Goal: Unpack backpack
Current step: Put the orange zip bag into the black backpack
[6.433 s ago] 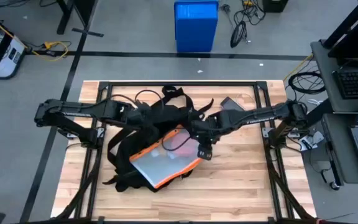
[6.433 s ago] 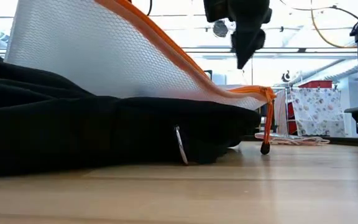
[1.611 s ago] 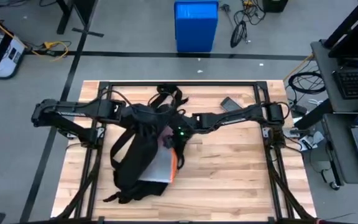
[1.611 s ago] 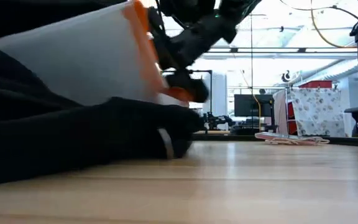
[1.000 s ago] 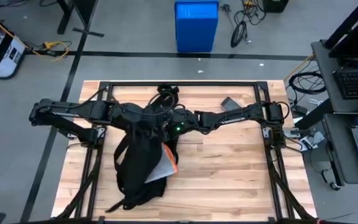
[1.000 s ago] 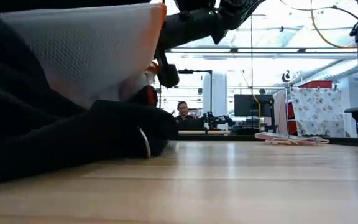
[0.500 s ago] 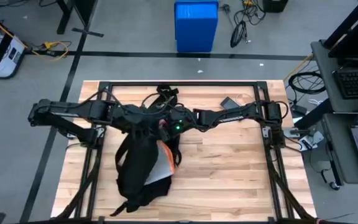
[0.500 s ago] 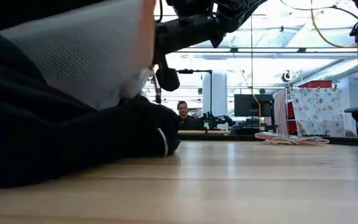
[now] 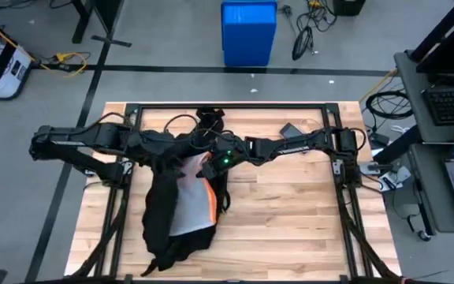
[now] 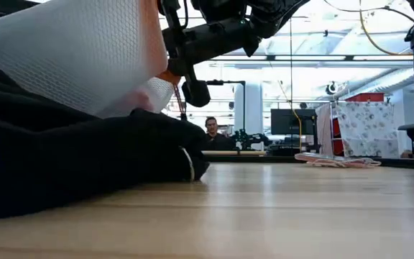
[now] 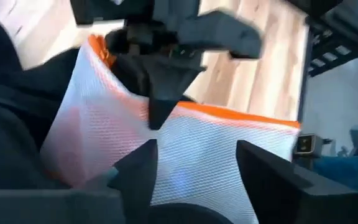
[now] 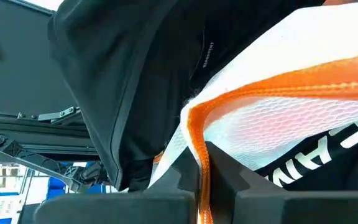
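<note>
The black backpack (image 9: 158,217) lies on the table left of centre, its mouth toward the far edge. A white mesh pouch (image 9: 189,207) with orange trim sticks out of it, lower part resting on the black fabric. My right gripper (image 9: 206,164) is shut on the pouch's far end. My left gripper (image 11: 197,180) stands open just left of it over the pouch and the backpack's mouth, nothing between its fingers. In the low view the pouch (image 10: 63,57) slants up from the backpack (image 10: 70,165). My right gripper pinches the pouch's orange-trimmed edge (image 12: 199,158) between its two fingers, at a corner of the far end. The fingers reach in from the table's right, slanting down. That end is lifted and the pouch tilts, its lower part resting on the backpack.
A small dark object (image 9: 292,129) lies near the table's far right. Bare wood (image 9: 290,213) spreads over the right half. A blue bin (image 9: 248,31) stands on the floor beyond the far edge. A person (image 10: 210,129) sits in the room behind.
The black fabric that covered most of the pouch has fallen away to the left, so the pouch's white face now shows broadly. My left arm has drawn back a little toward the table's left edge. My right gripper has kept its hold on the orange edge.
</note>
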You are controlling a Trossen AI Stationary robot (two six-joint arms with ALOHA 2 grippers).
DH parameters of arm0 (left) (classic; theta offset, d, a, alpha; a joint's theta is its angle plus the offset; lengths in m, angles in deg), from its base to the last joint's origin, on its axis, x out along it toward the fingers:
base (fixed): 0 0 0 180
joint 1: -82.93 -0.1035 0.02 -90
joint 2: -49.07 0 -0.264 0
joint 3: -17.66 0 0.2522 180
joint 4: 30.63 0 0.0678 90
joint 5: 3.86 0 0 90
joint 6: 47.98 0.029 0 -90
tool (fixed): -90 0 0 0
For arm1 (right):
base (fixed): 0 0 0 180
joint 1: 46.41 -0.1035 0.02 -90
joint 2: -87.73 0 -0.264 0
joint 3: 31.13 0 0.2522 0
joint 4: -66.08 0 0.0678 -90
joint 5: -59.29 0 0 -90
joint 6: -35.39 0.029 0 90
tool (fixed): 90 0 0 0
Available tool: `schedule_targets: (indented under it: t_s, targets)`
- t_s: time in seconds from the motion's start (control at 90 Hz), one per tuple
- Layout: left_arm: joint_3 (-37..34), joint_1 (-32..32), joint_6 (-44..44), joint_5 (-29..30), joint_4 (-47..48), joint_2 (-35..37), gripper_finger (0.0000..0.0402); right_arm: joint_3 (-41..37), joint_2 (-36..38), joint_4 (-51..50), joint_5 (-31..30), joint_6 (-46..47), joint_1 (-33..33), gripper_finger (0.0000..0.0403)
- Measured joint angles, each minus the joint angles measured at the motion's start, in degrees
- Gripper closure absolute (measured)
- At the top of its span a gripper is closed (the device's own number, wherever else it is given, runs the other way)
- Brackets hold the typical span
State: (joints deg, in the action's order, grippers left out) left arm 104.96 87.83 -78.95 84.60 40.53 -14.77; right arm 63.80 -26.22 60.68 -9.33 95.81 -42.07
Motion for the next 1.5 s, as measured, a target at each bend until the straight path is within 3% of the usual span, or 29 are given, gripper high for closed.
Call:
schedule_targets:
  t_s: [0.178,0.344,0.6,0.811,1.178,1.278,1.5]
  targets:
    - [0.04,0.42,-4.45,-7.05,-10.05,2.51,0.0182,-0.02,0.0,0.1,0.09,0.5,0.69,0.0403]
    - [0.07,4.45,-4.68,-7.43,-17.75,1.3,0.0199,-0.04,-0.06,0.46,2.55,-0.82,1.82,0.0403]
    - [-0.02,9.64,8.5,-7.18,-17.02,-6.07,0.0232,-0.09,-0.07,0.42,9.9,-0.6,3.61,0.0403]
    - [0.0,12.82,14.61,-7.28,-18.03,-9.57,0.024,-0.09,-0.09,0.29,10.59,1.32,4.28,0.0403]
    - [0.05,15.44,16.42,-7.15,-18.39,-15.19,0.024,-0.09,-0.09,0.31,10.56,1.57,4.43,0.0403]
    - [0.02,15.41,13.62,-3.69,-14.82,-16.55,0.024,-0.09,-0.09,0.32,10.56,1.57,4.57,0.04]
    - [0.02,15.72,2.74,-0.01,-7.97,-16.66,0.024,-0.13,0.51,1.05,10.54,2.93,4.57,0.0329]
